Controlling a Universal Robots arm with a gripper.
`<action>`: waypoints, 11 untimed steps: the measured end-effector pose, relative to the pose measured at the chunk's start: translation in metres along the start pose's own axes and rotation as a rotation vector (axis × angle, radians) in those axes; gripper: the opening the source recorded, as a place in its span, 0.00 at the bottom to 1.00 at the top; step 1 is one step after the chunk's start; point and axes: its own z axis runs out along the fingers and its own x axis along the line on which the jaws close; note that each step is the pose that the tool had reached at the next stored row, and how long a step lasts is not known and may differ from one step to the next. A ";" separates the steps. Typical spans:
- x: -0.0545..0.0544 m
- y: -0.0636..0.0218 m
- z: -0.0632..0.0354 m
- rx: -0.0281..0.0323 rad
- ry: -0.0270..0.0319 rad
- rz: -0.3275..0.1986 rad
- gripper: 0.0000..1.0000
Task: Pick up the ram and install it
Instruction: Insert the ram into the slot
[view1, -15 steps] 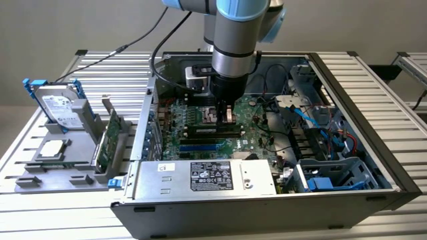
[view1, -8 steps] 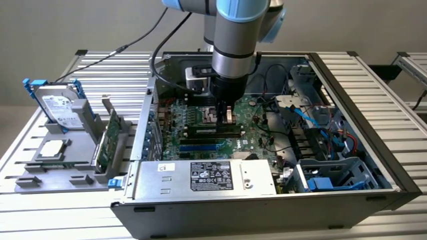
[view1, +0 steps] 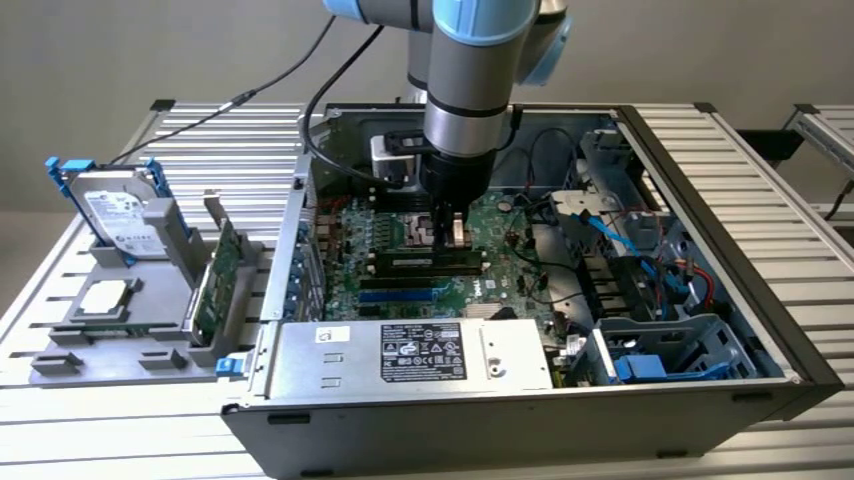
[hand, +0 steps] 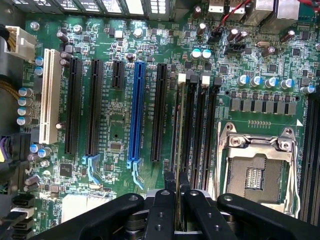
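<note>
Pinched on the top edge of the ram (hand: 178, 150), the gripper (hand: 177, 192) holds the stick on edge between its two fingers, with the arm reaching straight down into the open computer case (view1: 747, 250).

Starting at the exterior view's left, a hard drive (view1: 114, 212) with blue rails stands in a grey holder (view1: 134, 345). An expansion card (view1: 214, 270) stands upright in the same holder, just beside the case wall, and both are well apart from the gripper. Inside the case the power supply (view1: 414, 355) lies along the near edge. Beyond it is the motherboard (hand: 115, 130), and the gripper hangs over its middle. Toward the exterior view's right sits a drive cage (view1: 667, 350) with blue parts and loose cables.

In the wrist view the ram runs lengthwise along one of the memory slots (hand: 197, 130), which lie between a long black card slot and the bare processor socket (hand: 255, 175). A white latch (hand: 181, 77) sits at the slot's far end.

The pick-up looks done and the install is in hand — the stick is lined up with its slot. I cannot tell whether its lower edge has entered the slot yet. Seating it would call for a straight, square push down — no tilt along its length — with the edge kept in the slot's groove and the latches free to close.
</note>
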 end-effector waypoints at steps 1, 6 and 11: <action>0.000 0.0000 0.0000 0.0000 0.0001 0.001 0.14; 0.000 0.0000 0.0006 -0.0002 0.0001 0.003 0.14; 0.000 -0.0001 0.0022 -0.0003 -0.0002 0.009 0.14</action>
